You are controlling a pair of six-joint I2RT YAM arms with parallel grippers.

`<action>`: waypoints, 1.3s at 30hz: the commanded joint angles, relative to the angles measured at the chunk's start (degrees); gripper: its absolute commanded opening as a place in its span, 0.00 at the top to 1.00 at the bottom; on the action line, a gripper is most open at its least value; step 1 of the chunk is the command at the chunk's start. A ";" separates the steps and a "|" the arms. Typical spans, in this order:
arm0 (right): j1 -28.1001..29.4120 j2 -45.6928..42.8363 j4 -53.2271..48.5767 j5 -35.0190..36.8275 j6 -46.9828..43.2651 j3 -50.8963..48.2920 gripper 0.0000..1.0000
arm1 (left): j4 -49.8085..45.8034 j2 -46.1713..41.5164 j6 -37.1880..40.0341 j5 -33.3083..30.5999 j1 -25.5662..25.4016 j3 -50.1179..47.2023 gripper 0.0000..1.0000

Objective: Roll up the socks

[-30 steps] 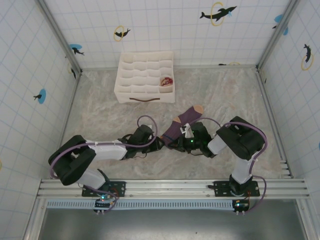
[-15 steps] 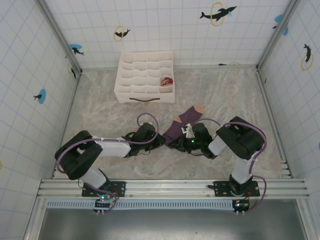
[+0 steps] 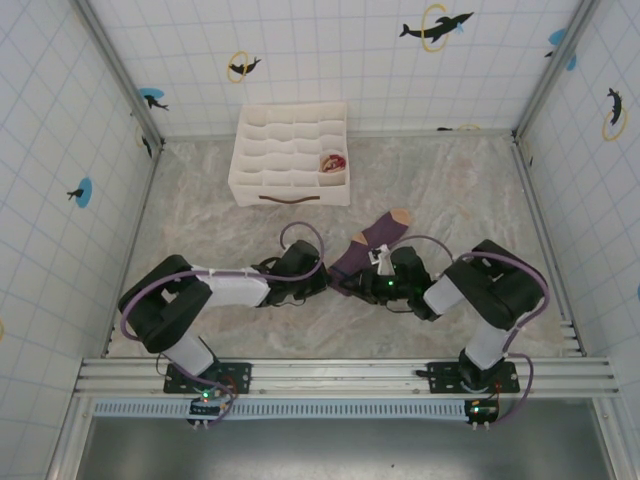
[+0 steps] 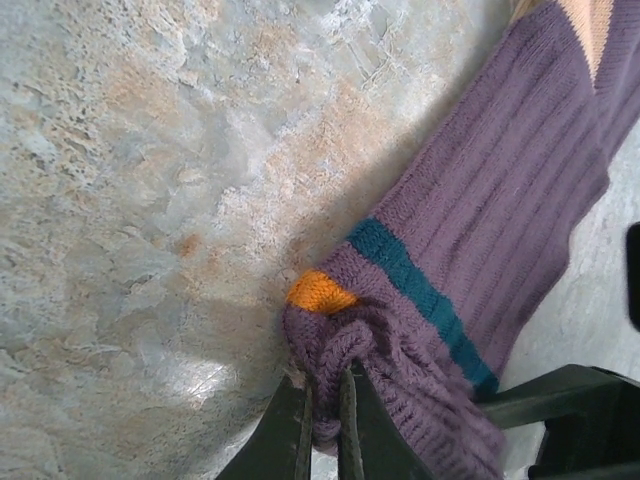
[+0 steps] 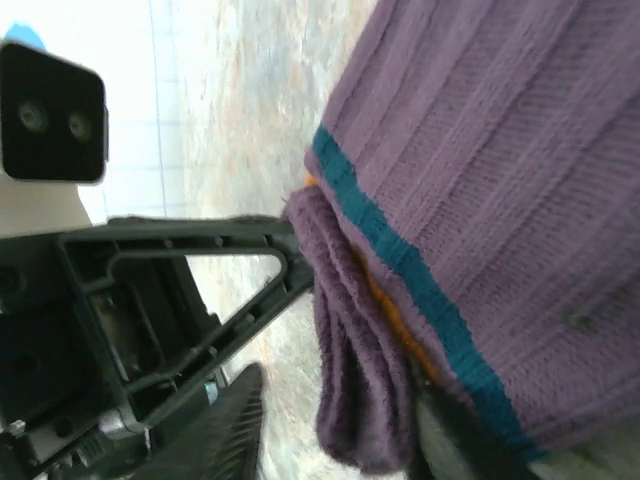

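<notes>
A purple sock (image 3: 374, 240) with a tan toe lies slanted on the marble floor, its cuff end toward the arms. In the left wrist view the sock (image 4: 490, 220) has a teal and an orange stripe, and my left gripper (image 4: 325, 385) is shut on a bunched fold of its cuff. My right gripper (image 5: 335, 420) is open, its fingers standing either side of the folded cuff (image 5: 355, 340) with a gap on the left. From above, the left gripper (image 3: 322, 284) and right gripper (image 3: 351, 284) meet at the cuff. A red-and-beige sock bundle (image 3: 331, 162) sits in the organiser.
The white gridded organiser box (image 3: 282, 187) stands at the back, left of centre. Tiled walls close in the marble floor (image 3: 200, 230) on three sides. The left gripper's frame (image 5: 190, 300) is close beside the right gripper's fingers.
The left gripper has closed onto the purple sock's cuff after sliding slightly forward. The right gripper, shut on the cuff before, has opened.
</notes>
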 commanded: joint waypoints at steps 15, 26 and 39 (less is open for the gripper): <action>18.53 -27.07 -42.38 45.15 -46.62 5.30 0.18 | -25.70 -1.94 8.76 5.89 0.24 9.42 1.00; 41.74 -21.53 -24.91 73.89 -75.22 1.13 0.29 | -30.40 -2.27 11.37 8.92 0.50 12.01 1.00; 44.60 -7.52 -19.53 75.08 -82.97 5.29 0.41 | -33.52 -3.19 13.62 11.70 2.02 13.07 1.00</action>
